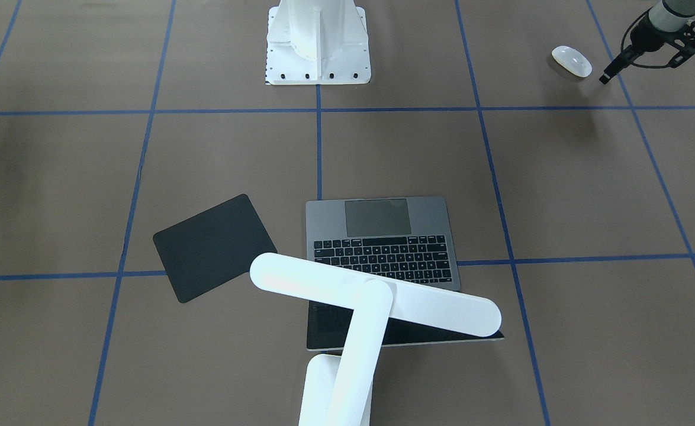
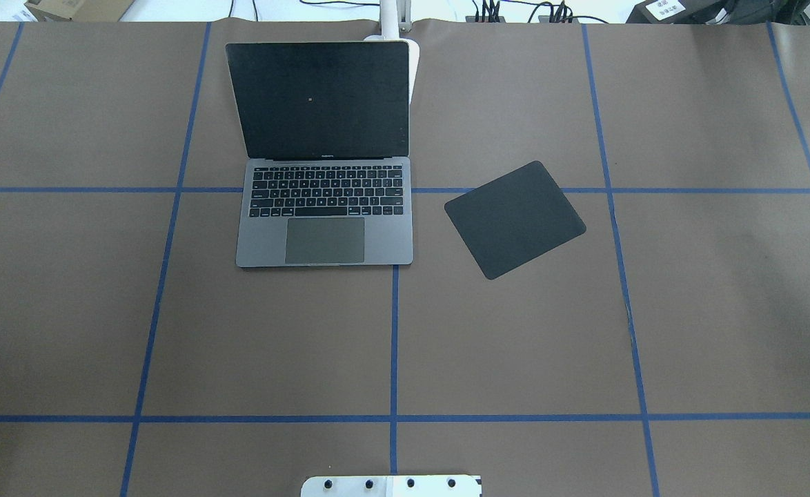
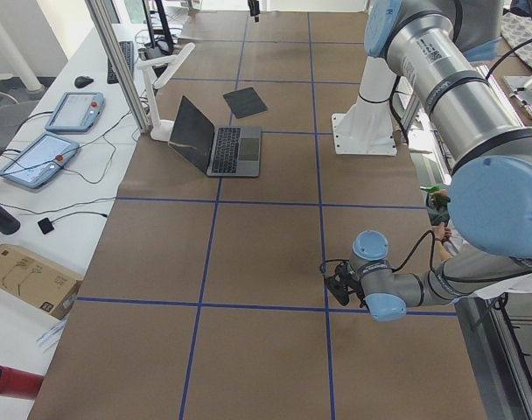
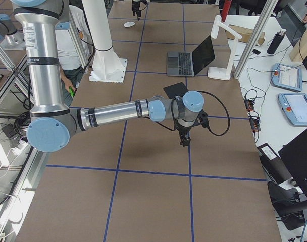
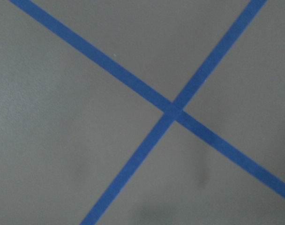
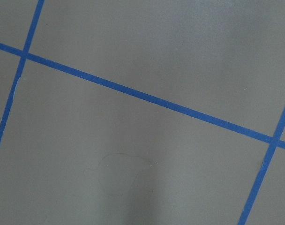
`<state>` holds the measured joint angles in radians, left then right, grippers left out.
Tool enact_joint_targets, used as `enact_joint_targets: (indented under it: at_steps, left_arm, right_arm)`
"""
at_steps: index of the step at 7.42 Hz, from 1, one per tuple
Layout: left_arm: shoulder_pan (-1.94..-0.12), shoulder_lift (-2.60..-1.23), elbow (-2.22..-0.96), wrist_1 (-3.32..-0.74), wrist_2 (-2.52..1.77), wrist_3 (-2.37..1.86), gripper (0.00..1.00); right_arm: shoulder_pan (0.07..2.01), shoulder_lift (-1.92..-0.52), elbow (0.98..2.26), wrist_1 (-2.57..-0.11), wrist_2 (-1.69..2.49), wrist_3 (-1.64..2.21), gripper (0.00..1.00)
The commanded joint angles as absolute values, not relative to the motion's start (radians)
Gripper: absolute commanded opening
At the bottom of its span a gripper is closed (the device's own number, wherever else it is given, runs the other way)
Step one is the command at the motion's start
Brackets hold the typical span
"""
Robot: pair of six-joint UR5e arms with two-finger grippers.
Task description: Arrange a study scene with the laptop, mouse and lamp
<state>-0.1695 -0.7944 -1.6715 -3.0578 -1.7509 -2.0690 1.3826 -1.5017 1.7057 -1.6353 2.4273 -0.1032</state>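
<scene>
Brown-paper desk, blue tape grid. Laptop open at the far edge, lamp behind it, head over the lid: both look placed. Mouse lies near-left, well apart from the black mouse mat right of the laptop. Left gripper just beside the mouse, not touching; right gripper hovers past the mat. Can't tell how far the fingers are open on either. Wide room in front of the laptop for the carry.

Bright even light; left wrist view soft, blurred, right one sharp.
</scene>
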Motion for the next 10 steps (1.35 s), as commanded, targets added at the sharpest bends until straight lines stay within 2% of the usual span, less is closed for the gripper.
enact_joint_targets:
  at_steps: [1, 10]
  left_arm:
    - [-0.132, -0.782, -1.683, -3.086, -1.732, -2.129, 1.0]
    - [0.204, -0.799, -1.733, -3.047, -1.537, -2.414, 1.0]
  right_arm:
    - [1.382, -1.508, 1.707, -1.637, 2.428, -0.101, 0.99]
    - [1.359, -1.505, 1.707, -1.637, 2.428, -0.098, 0.99]
